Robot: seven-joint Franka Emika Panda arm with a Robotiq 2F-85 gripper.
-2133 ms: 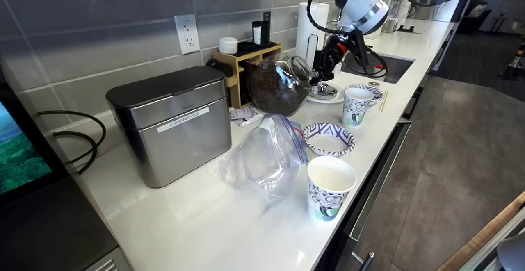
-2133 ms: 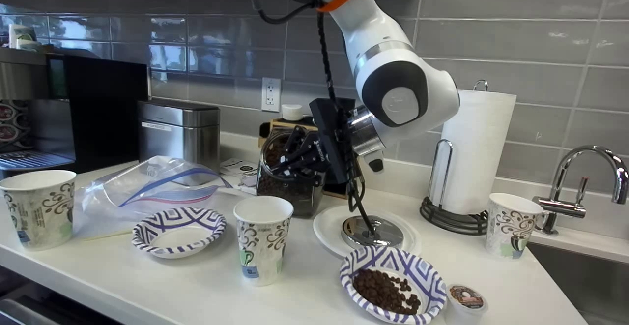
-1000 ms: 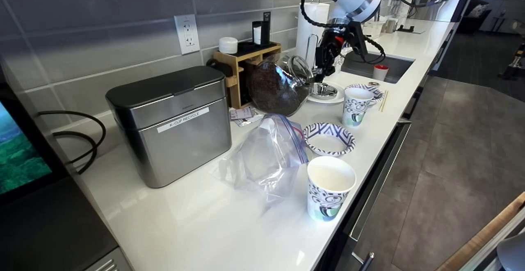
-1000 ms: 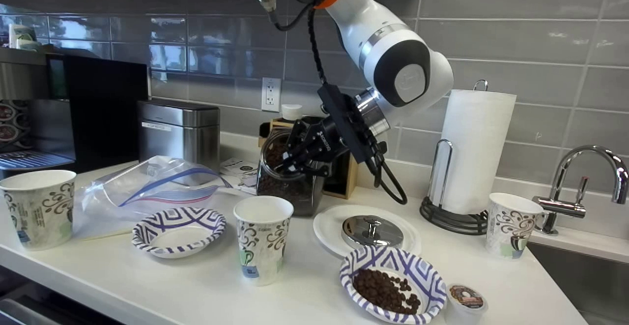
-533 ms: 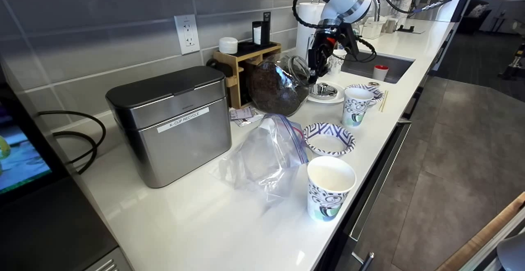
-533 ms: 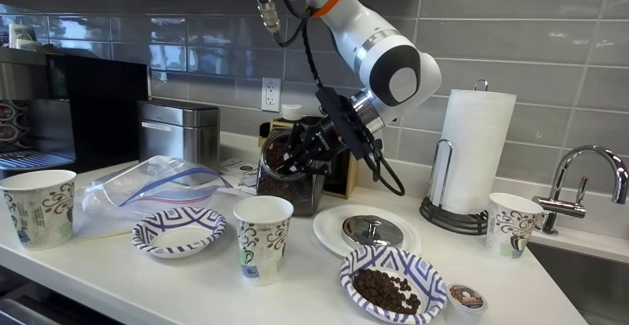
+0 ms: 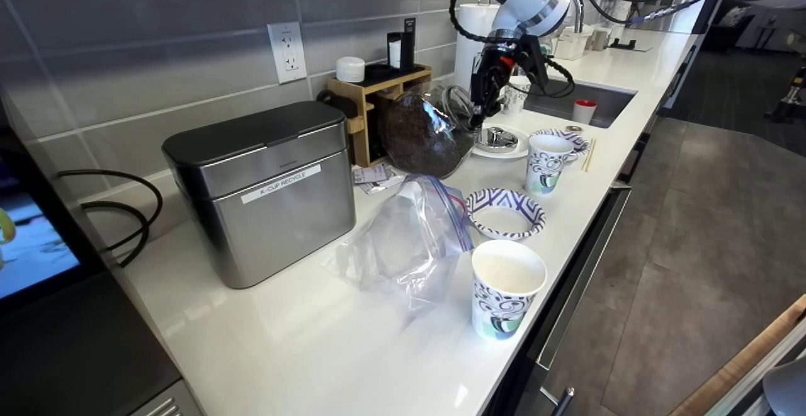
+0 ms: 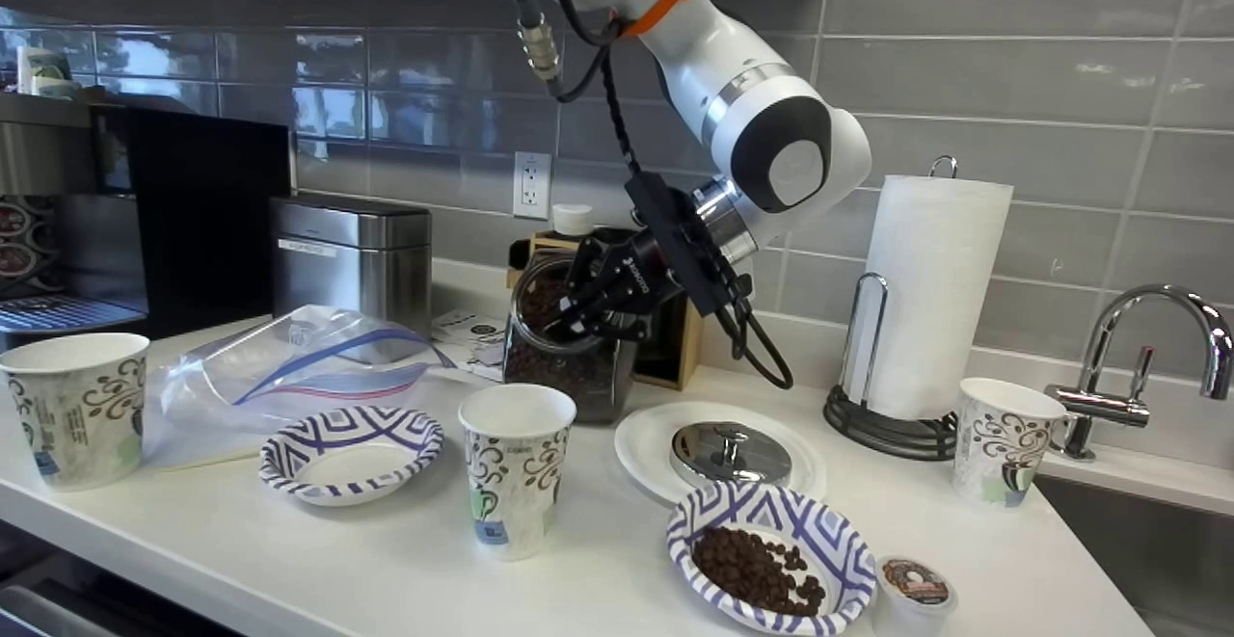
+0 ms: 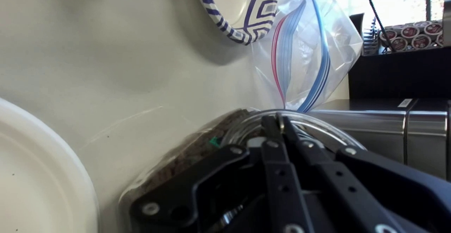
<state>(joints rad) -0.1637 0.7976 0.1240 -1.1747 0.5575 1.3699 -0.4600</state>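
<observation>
A clear glass jar [image 8: 564, 382] of dark brown beans stands on the counter with its slanted round mouth open towards my gripper. It also shows in an exterior view [image 7: 415, 136]. My gripper [image 8: 559, 324] is at the jar's mouth, its fingertips at or just inside the rim. In the wrist view the gripper [image 9: 279, 123] has its fingers close together over the mouth. A thin shiny edge shows between the tips; I cannot tell what it is. The jar's silver lid [image 8: 730, 454] lies on a white plate [image 8: 646, 435] beside the jar.
A patterned bowl [image 8: 839, 560] holds beans [image 8: 752, 574], beside a coffee pod [image 8: 914, 584]. A paper cup [image 8: 516, 483], another patterned bowl [image 8: 352, 468] and a plastic bag [image 7: 409, 246] are near the jar. A wooden shelf [image 7: 359, 120] stands behind it; a paper towel roll [image 8: 935, 300] is nearby.
Over about two seconds the wrist has tilted and shifted slightly, and the gripper has moved a little at the jar's mouth. It has barely moved in the last half second. The jar stays put.
</observation>
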